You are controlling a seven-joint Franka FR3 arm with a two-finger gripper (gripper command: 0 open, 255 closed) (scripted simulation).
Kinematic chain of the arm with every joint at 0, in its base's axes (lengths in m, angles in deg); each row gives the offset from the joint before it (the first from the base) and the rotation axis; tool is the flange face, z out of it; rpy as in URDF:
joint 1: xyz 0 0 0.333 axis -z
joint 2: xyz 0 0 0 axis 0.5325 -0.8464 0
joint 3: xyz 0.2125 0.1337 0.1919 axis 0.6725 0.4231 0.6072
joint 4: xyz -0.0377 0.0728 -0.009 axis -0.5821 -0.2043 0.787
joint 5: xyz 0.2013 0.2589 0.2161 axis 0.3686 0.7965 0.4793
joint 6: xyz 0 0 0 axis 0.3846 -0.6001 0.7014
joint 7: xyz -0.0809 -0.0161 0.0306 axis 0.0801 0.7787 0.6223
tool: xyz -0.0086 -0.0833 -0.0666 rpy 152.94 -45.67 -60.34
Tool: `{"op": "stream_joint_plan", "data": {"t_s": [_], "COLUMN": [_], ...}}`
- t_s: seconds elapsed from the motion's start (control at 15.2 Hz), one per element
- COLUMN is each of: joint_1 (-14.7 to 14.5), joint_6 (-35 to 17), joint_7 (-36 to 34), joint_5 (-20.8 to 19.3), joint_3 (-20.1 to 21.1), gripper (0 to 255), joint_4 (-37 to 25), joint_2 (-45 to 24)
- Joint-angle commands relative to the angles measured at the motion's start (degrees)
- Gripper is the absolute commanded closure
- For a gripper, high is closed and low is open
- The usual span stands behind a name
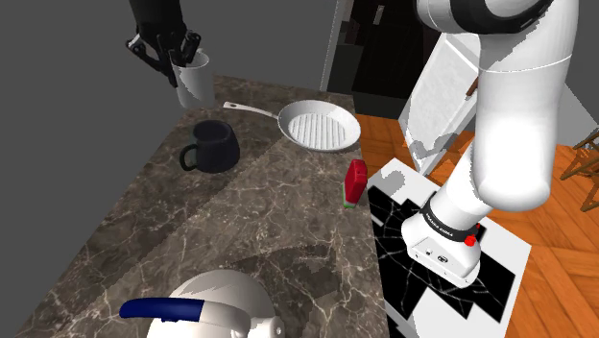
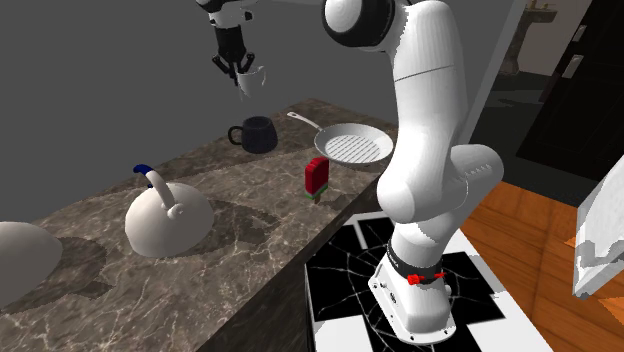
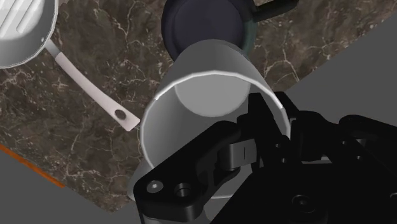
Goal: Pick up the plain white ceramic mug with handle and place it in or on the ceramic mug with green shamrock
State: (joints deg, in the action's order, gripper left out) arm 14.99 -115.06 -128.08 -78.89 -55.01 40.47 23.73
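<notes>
Above the counter (image 1: 240, 240), the tool (image 1: 177, 65) grips a tilted plain white mug (image 1: 196, 81).

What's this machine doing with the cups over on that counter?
The white robot arm has a white mug clamped in its black jaws and holds it in the air over the far end of the dark marble counter. A dark mug stands on the counter below and a little to one side, and the white one has not yet been set on it. A white frying pan, a small red container and a white kettle sit on the counter apart from the mugs.
</notes>
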Motion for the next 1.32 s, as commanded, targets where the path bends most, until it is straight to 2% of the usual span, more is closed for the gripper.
{"op": "stream_joint_plan", "data": {"t_s": [0.0, 0.59, 1.12, 1.19, 1.25], "joint_1": [0.4, 1.42, 1.42, 1.42, 1.42], "joint_6": [-1.82, -9.32, -9.32, -9.32, -9.32], "joint_7": [-0.1, -0.96, -0.96, -0.96, -0.96], "joint_5": [0.04, -0.29, -0.29, -0.29, -0.29], "joint_3": [-0.02, -0.27, -0.27, -0.27, -0.27], "gripper": [255, 255, 255, 0, 0], "joint_4": [2.01, 9.64, 9.64, 9.64, 9.64], "joint_2": [0.2, 0.16, 0.16, 0.16, 0.16]}}
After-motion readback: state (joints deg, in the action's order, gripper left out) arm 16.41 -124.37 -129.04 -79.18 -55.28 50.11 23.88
